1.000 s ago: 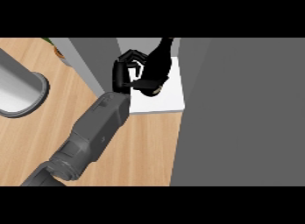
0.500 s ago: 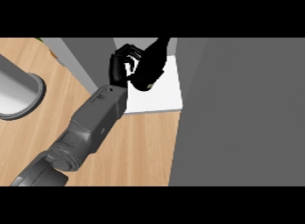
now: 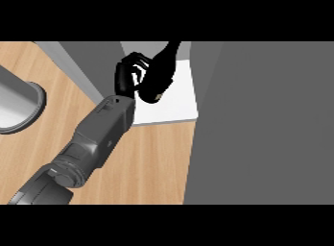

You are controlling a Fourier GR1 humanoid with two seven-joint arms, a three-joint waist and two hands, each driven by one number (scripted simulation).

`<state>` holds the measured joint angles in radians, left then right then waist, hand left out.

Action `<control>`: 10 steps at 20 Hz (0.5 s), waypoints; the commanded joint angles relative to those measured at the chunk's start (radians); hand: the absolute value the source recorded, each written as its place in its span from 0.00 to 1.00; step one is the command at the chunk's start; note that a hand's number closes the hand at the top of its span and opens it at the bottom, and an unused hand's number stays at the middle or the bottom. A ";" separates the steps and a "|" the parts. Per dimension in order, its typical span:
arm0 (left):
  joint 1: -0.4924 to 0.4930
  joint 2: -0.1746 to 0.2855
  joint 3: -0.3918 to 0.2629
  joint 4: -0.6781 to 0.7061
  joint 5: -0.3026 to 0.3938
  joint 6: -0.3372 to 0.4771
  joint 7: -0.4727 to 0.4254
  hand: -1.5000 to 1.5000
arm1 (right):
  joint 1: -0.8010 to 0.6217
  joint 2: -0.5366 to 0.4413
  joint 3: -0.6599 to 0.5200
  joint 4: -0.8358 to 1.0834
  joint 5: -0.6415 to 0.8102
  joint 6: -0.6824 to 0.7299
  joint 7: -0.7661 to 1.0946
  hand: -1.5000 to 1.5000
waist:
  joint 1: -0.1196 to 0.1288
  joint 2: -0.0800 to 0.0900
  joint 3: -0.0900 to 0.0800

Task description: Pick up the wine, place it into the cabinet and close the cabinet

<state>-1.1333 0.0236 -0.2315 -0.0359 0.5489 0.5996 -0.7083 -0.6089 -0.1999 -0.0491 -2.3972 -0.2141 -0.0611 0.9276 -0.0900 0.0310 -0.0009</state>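
Left hand (image 3: 127,77) is at the end of the grey forearm (image 3: 102,129), which comes in from the lower left of the head view. Its fingers are curled round the wine (image 3: 162,72), wrapping the bottle's body from its left side. The bottle is dark. Its long axis runs steeply on a slight diagonal, with the narrow neck end toward the top right of the view and the wide base end toward the lower left. It sits over the white cabinet floor (image 3: 177,109); can't tell whether the base touches it. A large grey panel (image 3: 269,120) is just right of the bottle. The wooden counter (image 3: 156,163) is below, and a steel cylinder (image 3: 7,96) stands well apart at far left.
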 commanded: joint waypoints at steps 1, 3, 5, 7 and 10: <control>-0.010 0.006 0.010 0.020 0.002 0.014 0.025 1.00 | 0.024 0.006 -0.006 -0.049 -0.042 0.004 0.010 0.00 | -0.012 0.005 0.000; 0.019 -0.022 0.051 -0.020 0.043 -0.042 -0.002 1.00 | -0.009 0.002 -0.012 -0.034 -0.037 -0.004 0.015 0.00 | -0.009 0.005 -0.002; 0.054 -0.023 0.086 -0.044 0.077 -0.098 -0.032 1.00 | -0.018 0.005 0.000 -0.010 -0.036 -0.002 0.022 0.00 | -0.004 0.006 -0.003; 0.057 -0.019 0.099 -0.041 0.087 -0.150 -0.018 1.00 | -0.015 0.011 0.007 -0.050 -0.033 -0.015 0.038 0.00 | -0.017 0.007 -0.003; 0.054 -0.023 0.119 -0.038 0.106 -0.173 0.010 1.00 | 0.012 0.015 0.010 -0.054 -0.040 0.004 0.013 0.00 | -0.017 0.005 -0.001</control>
<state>-1.0805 0.0082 -0.1410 -0.0718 0.6293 0.4662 -0.7181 -0.6225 -0.1915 -0.0433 -2.3972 -0.2192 -0.0620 0.9325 -0.1040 0.0360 -0.0026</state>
